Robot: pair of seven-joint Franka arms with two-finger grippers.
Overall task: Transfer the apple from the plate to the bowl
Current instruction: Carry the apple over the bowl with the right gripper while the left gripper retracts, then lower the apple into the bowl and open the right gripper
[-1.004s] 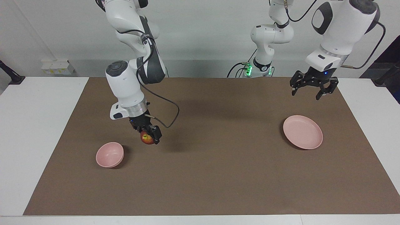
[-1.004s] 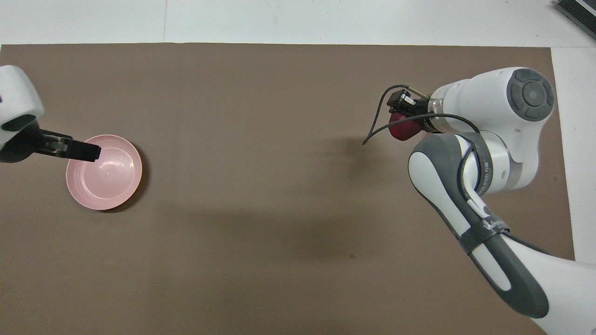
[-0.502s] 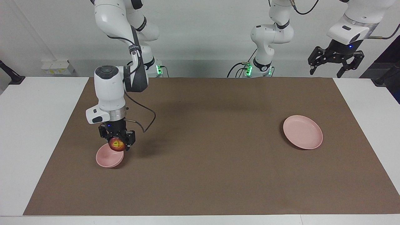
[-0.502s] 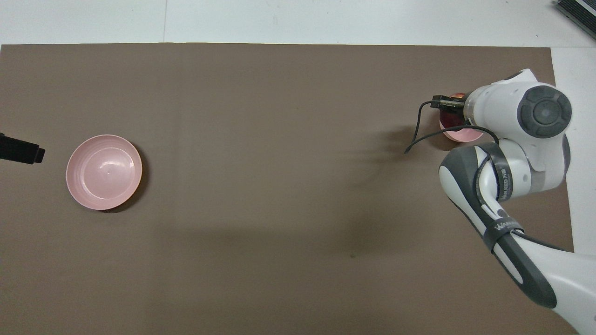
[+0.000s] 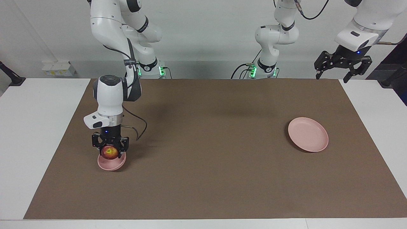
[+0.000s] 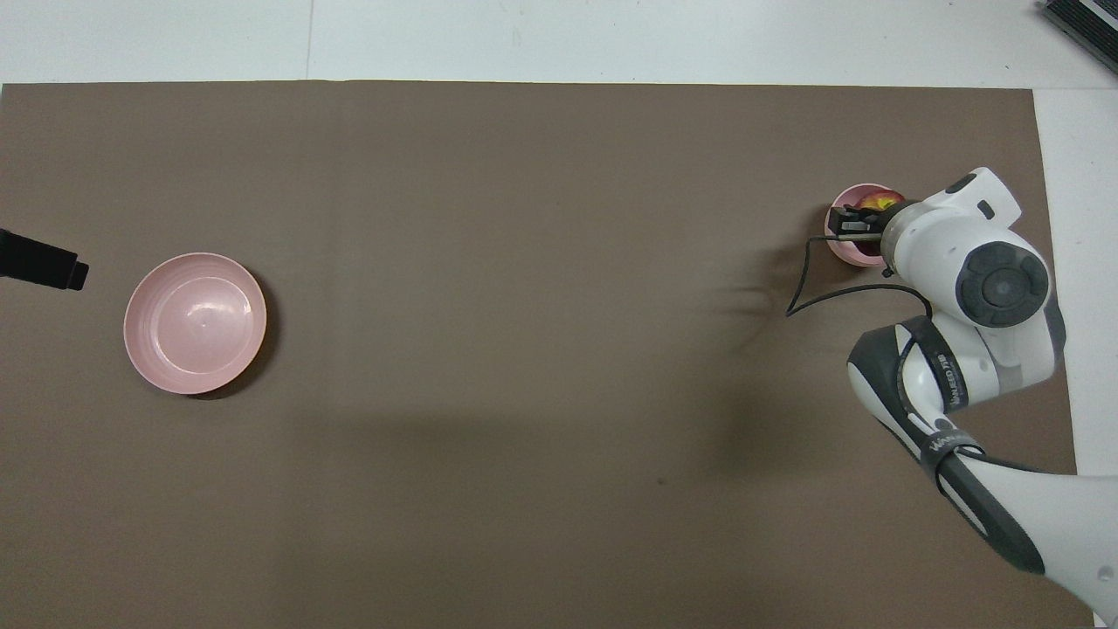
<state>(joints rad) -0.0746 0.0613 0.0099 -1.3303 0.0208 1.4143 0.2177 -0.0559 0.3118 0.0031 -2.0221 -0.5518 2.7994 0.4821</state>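
Observation:
My right gripper [image 5: 110,149] is shut on the dark red apple [image 5: 109,153], which shows a yellowish patch. It holds the apple low over the small deep pink bowl [image 5: 111,163], at the level of its rim, toward the right arm's end of the table. In the overhead view the right gripper [image 6: 860,224] and apple [image 6: 876,203] cover much of the bowl [image 6: 838,247]. The wide pink plate [image 5: 307,134] lies bare toward the left arm's end; it also shows in the overhead view [image 6: 195,322]. My left gripper [image 5: 343,71] is open, raised high and waits.
A brown mat [image 5: 210,149] covers the table, with white table surface [image 5: 35,127] showing at both ends. Only the tip of the left gripper [image 6: 42,266] shows in the overhead view, beside the plate.
My right gripper has carried the apple sideways from beside the bowl to over it and has come lower. The left gripper has risen away from the plate.

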